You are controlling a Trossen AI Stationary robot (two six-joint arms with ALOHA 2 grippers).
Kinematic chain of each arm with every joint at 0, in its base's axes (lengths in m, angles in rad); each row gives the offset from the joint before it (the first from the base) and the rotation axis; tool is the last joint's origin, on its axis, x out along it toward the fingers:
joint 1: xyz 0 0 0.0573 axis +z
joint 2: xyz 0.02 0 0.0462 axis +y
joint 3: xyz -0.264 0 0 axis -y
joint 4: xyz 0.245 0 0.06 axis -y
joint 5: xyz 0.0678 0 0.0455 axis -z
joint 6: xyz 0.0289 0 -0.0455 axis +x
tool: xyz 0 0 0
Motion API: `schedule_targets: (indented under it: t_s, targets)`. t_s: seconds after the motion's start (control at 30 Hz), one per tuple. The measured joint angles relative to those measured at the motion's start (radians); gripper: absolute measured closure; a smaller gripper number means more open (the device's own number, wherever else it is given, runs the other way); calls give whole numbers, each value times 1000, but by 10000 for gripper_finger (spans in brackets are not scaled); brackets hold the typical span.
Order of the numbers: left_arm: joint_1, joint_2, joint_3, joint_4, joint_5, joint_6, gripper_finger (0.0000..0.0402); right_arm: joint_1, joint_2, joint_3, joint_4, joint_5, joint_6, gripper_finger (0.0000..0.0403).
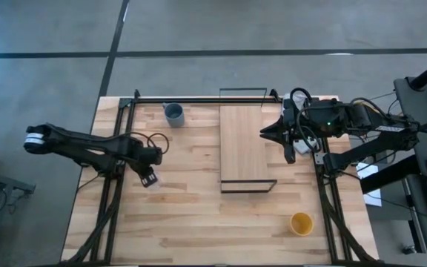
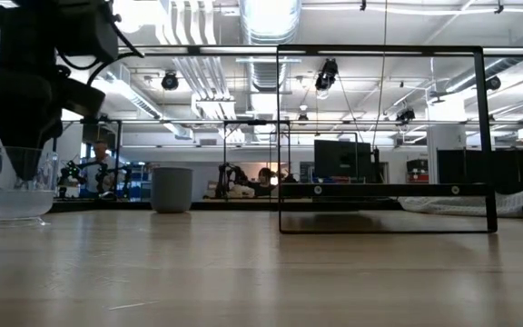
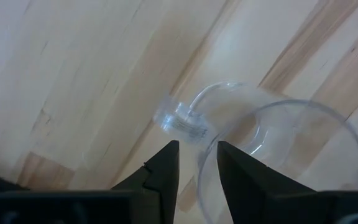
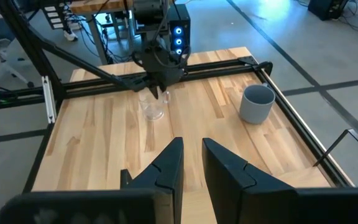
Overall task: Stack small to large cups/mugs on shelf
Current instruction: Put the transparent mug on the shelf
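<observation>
Two arms work over a planked wooden tabletop [image 1: 191, 215] bordered by black rails, set on a grey concrete floor [image 1: 213, 30]. The low view looks across the boards into a large hall with ceiling ducts, hanging lights and dark monitors; a person [image 2: 103, 163] shows far back.

The shelf [image 1: 243, 144], a pale smooth board with thin black wire frames at its short ends, lies at mid-table toward the right. The blue-grey cup [image 1: 173, 113] stands upright near the far edge, left of the shelf and well apart from it. The yellow-orange cup [image 1: 301, 222] sits near the front right corner, alone.

The clear glass [image 3: 278, 155] stands on the left part of the table. The left gripper [image 3: 196, 165] is lowered at its rim, one finger inside and one outside, with a narrow gap between them; whether they pinch the wall I cannot tell. The right gripper [image 1: 267, 132] hangs at the shelf's right edge, fingers slightly parted and holding nothing.
</observation>
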Motion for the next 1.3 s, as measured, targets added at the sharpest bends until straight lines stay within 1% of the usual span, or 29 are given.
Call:
schedule_targets:
  t_s: [0.1,0.3,0.57,0.73,0.83,1.03,1.3]
  targets:
    - [0,8,3,7,0,0,331,0,0,0,0,0,0,349]
    - [0,12,4,25,0,0,395,0,0,0,0,0,0,349]
    - [0,16,11,25,0,1,400,0,0,0,0,0,0,349]
    - [-1,17,54,24,0,17,401,0,0,0,1,0,0,349]
    - [-1,22,100,25,-5,36,401,0,0,0,1,0,0,349]
    - [-1,22,210,22,-85,83,401,0,0,0,2,0,0,349]
    - [-1,34,396,54,-243,185,401,0,0,0,2,0,0,349]
